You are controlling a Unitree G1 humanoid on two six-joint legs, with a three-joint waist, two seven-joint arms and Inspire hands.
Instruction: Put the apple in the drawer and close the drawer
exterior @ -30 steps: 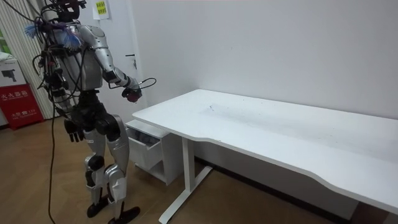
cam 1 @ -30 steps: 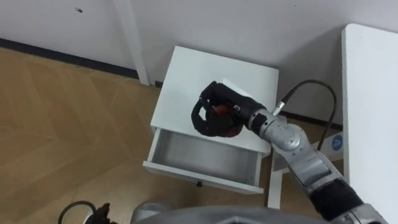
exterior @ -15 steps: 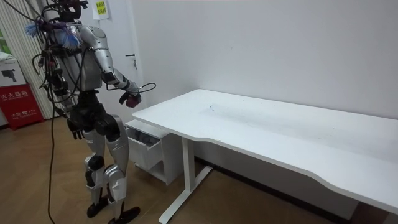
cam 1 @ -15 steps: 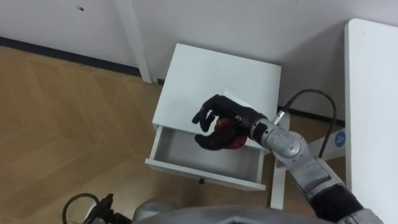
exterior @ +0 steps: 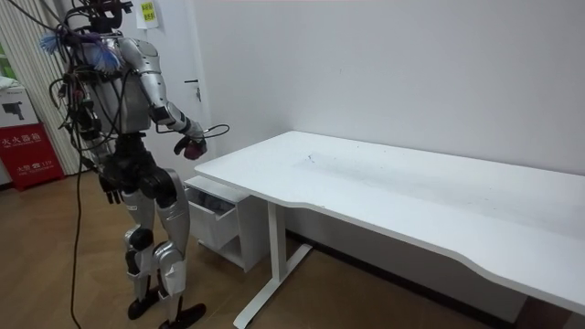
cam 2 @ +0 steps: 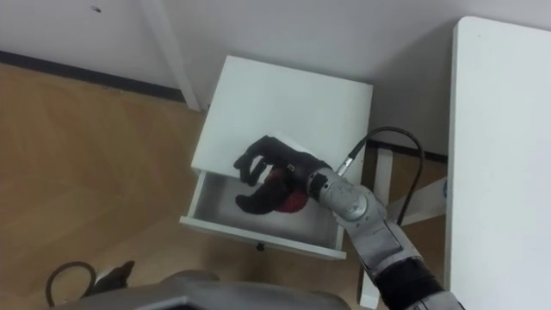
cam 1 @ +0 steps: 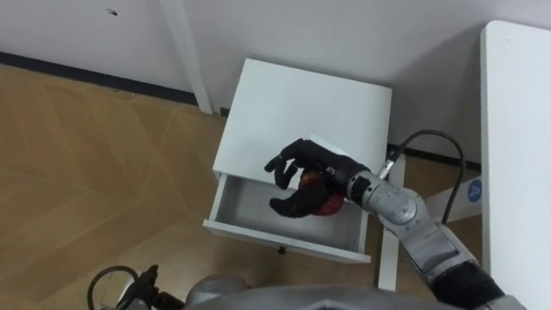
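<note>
While red apple [cam 1: 325,203] sits in right hand [cam 1: 312,162], fingers and thumb curled round it, hand hangs over open drawer [cam 1: 251,210] of white cabinet [cam 1: 301,103]. Drawer pulled out toward robot. White desk [cam 1: 516,129] close on cabinet's right. Robot stands upright before cabinet, right arm reaching forward. Left hand [exterior: 110,190] low by hip, open.

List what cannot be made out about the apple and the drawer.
1. Apple: in both eye views it is mostly covered by the right hand curled round it; whether it touches the drawer floor is hidden.
2. Drawer: its rear lies hidden under the cabinet top in both eye views.
3. Room view: the apple is too small, a red speck at the hand.
</note>
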